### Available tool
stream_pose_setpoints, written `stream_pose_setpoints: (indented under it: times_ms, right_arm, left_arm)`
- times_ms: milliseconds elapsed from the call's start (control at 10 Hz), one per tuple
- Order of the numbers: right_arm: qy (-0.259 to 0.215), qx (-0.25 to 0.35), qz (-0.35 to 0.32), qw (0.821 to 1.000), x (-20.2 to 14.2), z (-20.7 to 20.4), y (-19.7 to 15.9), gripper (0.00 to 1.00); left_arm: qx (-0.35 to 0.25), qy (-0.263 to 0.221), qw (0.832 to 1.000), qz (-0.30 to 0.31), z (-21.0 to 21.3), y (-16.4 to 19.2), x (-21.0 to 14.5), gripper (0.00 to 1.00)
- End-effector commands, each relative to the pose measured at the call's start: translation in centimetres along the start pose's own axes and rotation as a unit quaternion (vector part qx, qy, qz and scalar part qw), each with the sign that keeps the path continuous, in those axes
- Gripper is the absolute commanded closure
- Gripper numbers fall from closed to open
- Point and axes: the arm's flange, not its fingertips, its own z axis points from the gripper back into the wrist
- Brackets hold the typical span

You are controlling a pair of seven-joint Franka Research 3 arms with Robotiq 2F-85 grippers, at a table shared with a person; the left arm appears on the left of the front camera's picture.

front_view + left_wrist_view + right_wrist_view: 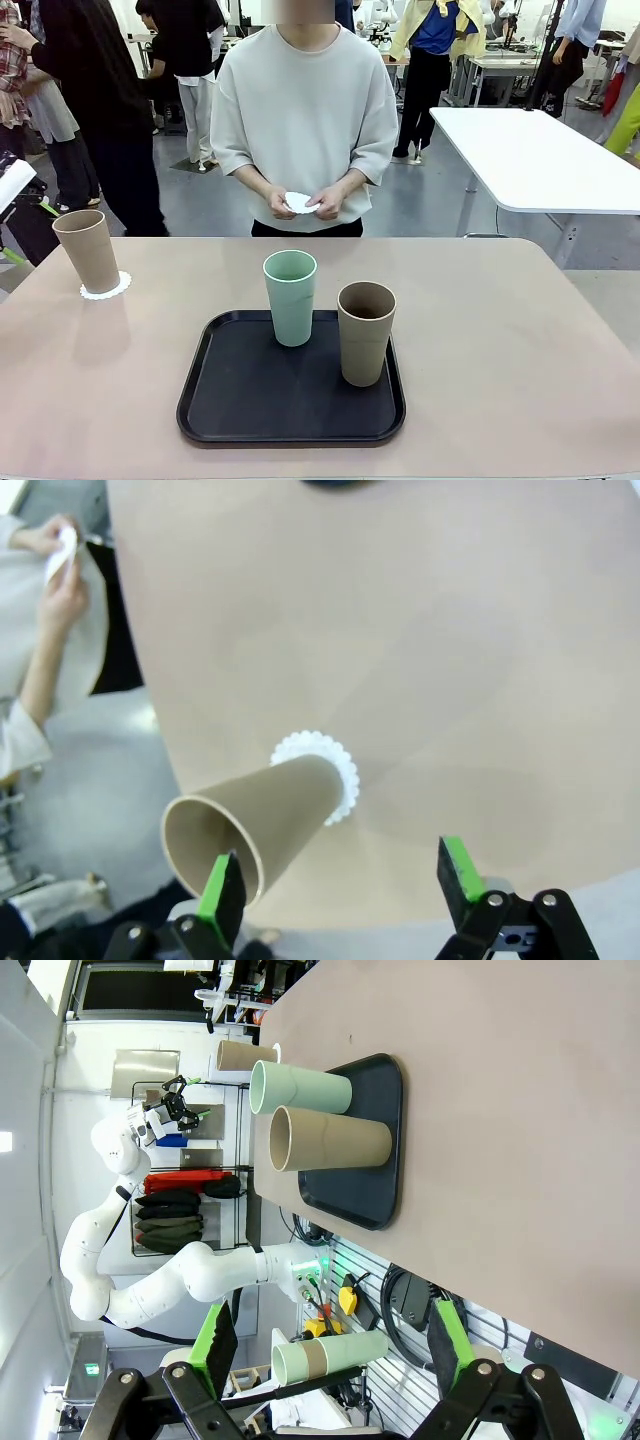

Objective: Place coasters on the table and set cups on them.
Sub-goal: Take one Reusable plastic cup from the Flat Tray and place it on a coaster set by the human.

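At the table's left end a tan cup stands upright on a white scalloped coaster. My left gripper hangs open above and beside that cup and its coaster, touching neither. A mint cup and a second tan cup stand on the black tray. The person's hands hold white coasters at the far edge. My right gripper is open and holds nothing, well off to the side of the tray, the mint cup and the tan cup.
A white rectangular table stands behind at the right. Other people move about in the background. Stacked spare cups stand off the table well beyond my right gripper. Bare tabletop stretches right of the tray.
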Motion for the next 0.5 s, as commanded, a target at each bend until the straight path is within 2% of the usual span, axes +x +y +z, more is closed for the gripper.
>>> stream_pose_setpoints:
  times_ms: [0,200,300,400]
  right_arm:
    - [-0.001,0.007,0.003,1.0,0.0,0.1,0.0,0.0]
    - [-0.001,0.007,0.003,1.0,0.0,0.1,0.0,0.0]
    - [-0.001,0.007,0.003,1.0,0.0,0.1,0.0,0.0]
    - [-0.001,0.007,0.003,1.0,0.0,0.1,0.0,0.0]
  left_arm:
    - [-0.006,0.002,1.0,-0.011,0.1,0.0,-0.3,0.0]
    - [0.0,0.0,1.0,0.0,0.0,0.0,0.0,0.0]
    - [-0.017,0.042,0.998,0.048,3.4,0.1,3.0,0.0]
    - [-0.032,0.086,0.988,0.123,5.8,-0.4,5.7,0.0]
